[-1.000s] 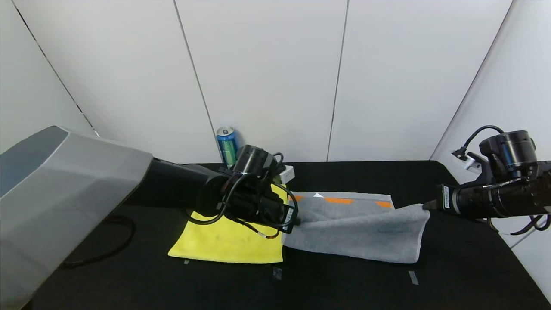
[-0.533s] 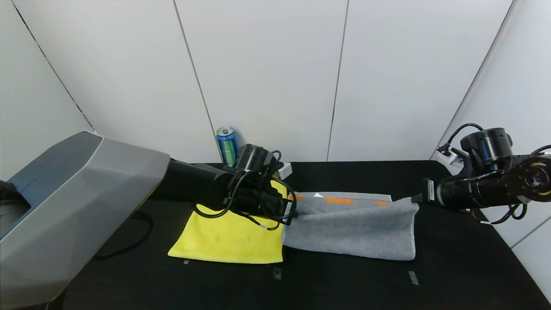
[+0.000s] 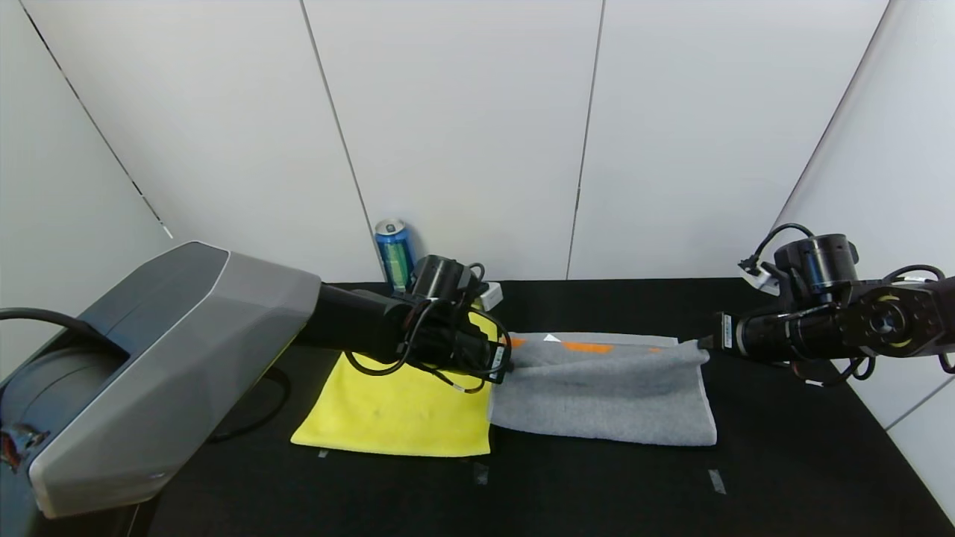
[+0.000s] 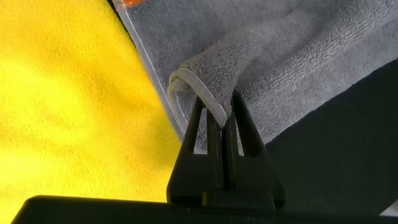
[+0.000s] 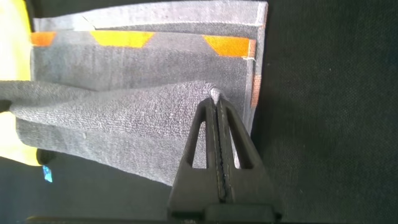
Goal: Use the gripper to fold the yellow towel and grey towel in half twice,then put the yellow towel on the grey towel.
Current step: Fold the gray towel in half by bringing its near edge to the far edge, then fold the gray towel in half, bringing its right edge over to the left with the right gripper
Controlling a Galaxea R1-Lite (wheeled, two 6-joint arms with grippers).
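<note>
The grey towel lies on the black table with its near half lifted and carried toward the far hem, where the orange patches show. My left gripper is shut on the towel's left corner. My right gripper is shut on its right corner. The towel hangs stretched between the two above its lower layer. The yellow towel lies flat to the left of the grey one, partly under my left arm, and fills one side of the left wrist view.
A blue drink can stands at the back by the wall, with a small white box beside it. A black cable loops on the table at the left. Tape marks dot the front.
Both grippers have carried the grey towel's lifted edge farther toward the back hem, covering more of the orange patches. The right gripper also moved left and the fold lies flatter.
</note>
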